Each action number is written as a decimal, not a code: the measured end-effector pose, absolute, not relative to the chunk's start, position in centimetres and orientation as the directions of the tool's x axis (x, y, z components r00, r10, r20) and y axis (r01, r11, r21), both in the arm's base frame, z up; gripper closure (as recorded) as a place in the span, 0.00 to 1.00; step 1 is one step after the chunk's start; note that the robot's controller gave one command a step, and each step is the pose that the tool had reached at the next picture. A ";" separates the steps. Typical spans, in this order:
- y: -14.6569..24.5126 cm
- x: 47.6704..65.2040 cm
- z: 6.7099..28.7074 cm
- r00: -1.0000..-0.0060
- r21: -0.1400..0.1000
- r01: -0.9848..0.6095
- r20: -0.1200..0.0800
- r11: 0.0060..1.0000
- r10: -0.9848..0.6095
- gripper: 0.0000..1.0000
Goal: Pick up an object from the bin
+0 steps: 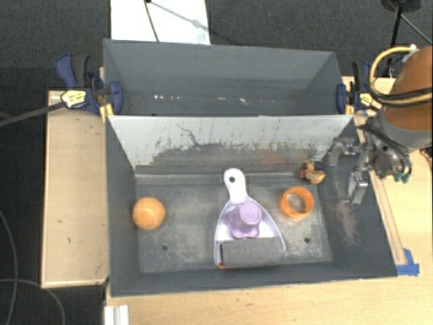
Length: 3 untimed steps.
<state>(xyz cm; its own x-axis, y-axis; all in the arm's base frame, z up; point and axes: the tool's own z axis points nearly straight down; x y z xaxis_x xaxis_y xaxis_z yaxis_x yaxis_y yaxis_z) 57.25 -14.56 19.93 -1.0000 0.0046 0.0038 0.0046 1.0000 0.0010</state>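
Camera view | gripper [356,183] over right bin wall [346,225] | near orange ring [298,203]

The arm's wrist wears a rounded orange cover [414,93], looped about by yellow and black cables [384,63], with a grey and silver metal gripper [356,188] mounted beneath.

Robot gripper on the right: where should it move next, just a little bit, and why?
Probably a short move to the view's left, over the flat orange ring. The two-finger metal gripper hangs above the bare right slope of the grey metal bin, nothing beneath it. The ring lies nearby, apart from other things; the small yellow-and-red thing sits against the back wall.
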 end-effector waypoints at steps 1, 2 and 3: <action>-14.5 57.4 20.4 -1.000 -0.001 0.001 -0.004 1.000 0.001 0.00; -11.9 55.8 14.4 -1.000 -0.001 0.016 -0.008 1.000 0.016 0.00; -10.0 54.6 9.9 -0.995 0.000 -0.098 -0.003 0.995 -0.098 0.00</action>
<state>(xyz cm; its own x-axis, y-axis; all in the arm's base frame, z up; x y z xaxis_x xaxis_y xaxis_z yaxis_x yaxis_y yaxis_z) 54.65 -9.99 9.86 -0.9951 -0.0984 -0.0027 -0.0984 0.9951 -0.0001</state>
